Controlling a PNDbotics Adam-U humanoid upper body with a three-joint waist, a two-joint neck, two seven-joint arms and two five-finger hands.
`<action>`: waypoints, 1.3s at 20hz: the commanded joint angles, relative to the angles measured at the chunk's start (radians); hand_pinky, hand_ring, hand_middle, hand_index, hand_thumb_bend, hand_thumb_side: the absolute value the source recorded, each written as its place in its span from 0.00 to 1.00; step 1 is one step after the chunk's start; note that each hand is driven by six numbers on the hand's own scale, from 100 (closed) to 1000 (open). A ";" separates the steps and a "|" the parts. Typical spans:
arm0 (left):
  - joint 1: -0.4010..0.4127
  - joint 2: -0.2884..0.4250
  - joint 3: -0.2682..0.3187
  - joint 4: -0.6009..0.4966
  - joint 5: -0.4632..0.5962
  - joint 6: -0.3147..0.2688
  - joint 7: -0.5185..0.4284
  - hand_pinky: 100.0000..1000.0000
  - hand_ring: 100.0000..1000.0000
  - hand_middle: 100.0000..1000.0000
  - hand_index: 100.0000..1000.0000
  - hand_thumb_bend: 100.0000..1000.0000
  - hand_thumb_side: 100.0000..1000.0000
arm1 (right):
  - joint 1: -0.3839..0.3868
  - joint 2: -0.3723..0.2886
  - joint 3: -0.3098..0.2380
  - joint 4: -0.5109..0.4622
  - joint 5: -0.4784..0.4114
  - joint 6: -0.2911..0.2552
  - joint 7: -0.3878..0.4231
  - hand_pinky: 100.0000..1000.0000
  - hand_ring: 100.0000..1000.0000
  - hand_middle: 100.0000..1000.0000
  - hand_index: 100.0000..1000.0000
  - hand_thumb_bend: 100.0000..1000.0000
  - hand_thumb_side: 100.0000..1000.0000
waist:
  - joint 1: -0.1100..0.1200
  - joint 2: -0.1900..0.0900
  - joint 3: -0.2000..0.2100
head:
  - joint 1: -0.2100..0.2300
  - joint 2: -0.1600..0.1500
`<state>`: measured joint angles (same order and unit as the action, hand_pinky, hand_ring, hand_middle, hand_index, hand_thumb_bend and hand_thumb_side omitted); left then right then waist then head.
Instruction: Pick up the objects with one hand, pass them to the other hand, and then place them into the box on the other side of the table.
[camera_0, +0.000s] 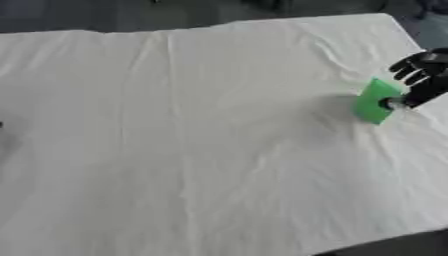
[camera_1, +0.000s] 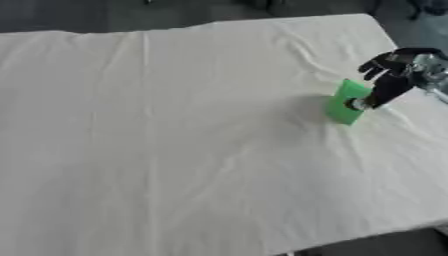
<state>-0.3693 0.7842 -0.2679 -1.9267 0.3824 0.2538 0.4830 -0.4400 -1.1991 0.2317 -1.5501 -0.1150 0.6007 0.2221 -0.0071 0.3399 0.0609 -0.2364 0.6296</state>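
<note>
A flat green block (camera_0: 374, 102) stands tilted on edge over the white cloth at the right side of the table, casting a shadow to its left. My right hand (camera_1: 389, 75) comes in from the right edge. Its thumb tip (camera_0: 391, 104) presses on the block's near face, and its fingers (camera_0: 413, 67) stretch out above the block's upper right corner, but the hand is open. The left hand shows in neither view. No box is in view.
A wrinkled white cloth (camera_0: 175, 150) covers the whole table. The table's far edge runs along the top, with dark floor behind it, and the near edge crosses the bottom right. A small dark speck (camera_0: 2, 124) touches the left edge.
</note>
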 joint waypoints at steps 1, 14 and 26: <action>-0.008 0.016 0.007 -0.019 -0.005 0.002 -0.002 0.81 0.79 0.77 0.70 0.00 0.84 | -0.021 -0.023 -0.005 0.021 0.021 -0.006 0.017 0.98 0.90 0.83 0.89 0.34 0.03 | 0.000 -0.015 0.001 | -0.004 -0.013; -0.018 0.015 -0.002 -0.030 0.000 0.007 -0.011 0.81 0.79 0.75 0.69 0.00 0.84 | -0.070 0.019 0.033 0.149 0.041 -0.013 0.068 0.99 0.90 0.83 0.89 0.35 0.09 | 0.005 -0.010 0.007 | -0.004 -0.016; -0.011 0.013 -0.004 -0.022 -0.008 0.011 -0.011 0.81 0.79 0.75 0.68 0.00 0.85 | -0.068 0.021 -0.017 0.120 0.040 -0.050 -0.005 0.94 0.87 0.80 0.87 0.33 0.00 | 0.010 -0.003 -0.001 | -0.010 -0.004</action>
<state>-0.3767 0.7836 -0.2804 -1.9388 0.3788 0.2645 0.4712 -0.5007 -1.1341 0.2414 -1.4052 -0.0756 0.5526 0.2344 0.0044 0.3528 0.0610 -0.2419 0.6298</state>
